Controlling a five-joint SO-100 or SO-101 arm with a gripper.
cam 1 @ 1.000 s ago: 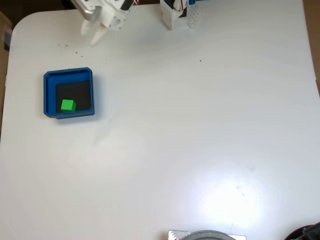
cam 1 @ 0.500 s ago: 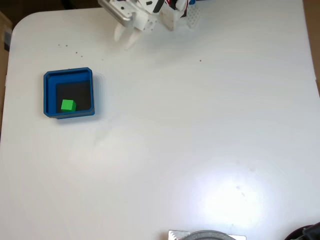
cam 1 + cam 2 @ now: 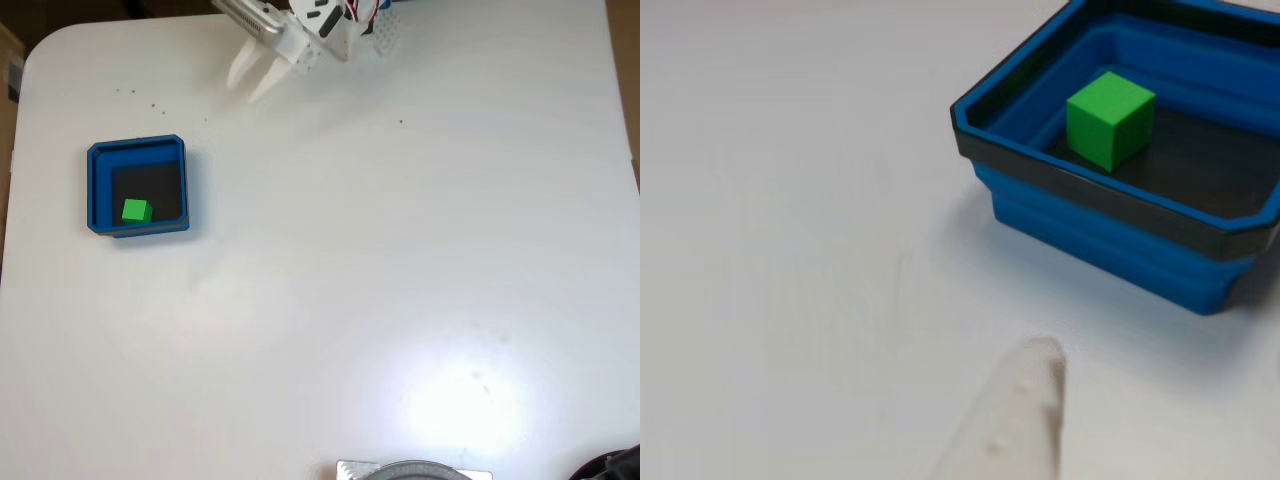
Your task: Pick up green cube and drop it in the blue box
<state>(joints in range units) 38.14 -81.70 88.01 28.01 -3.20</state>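
A: Arm position, fixed view?

B: White arm at top edge, reaching down and to the left in that view. Gripper [image 3: 252,82] low over the white surface, fingers pointing lower-left.

A: Jaws?

B: Two pale fingers [image 3: 240,70] spread in a narrow V, tips apart, nothing between them.

A: Other view?

B: One blurred white fingertip [image 3: 1015,425] rises from the bottom edge, tapering upward. Second finger out of frame there.

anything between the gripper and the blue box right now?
Nothing: in the fixed view, bare white table separates the gripper from the blue box, apart from a few tiny dark specks.
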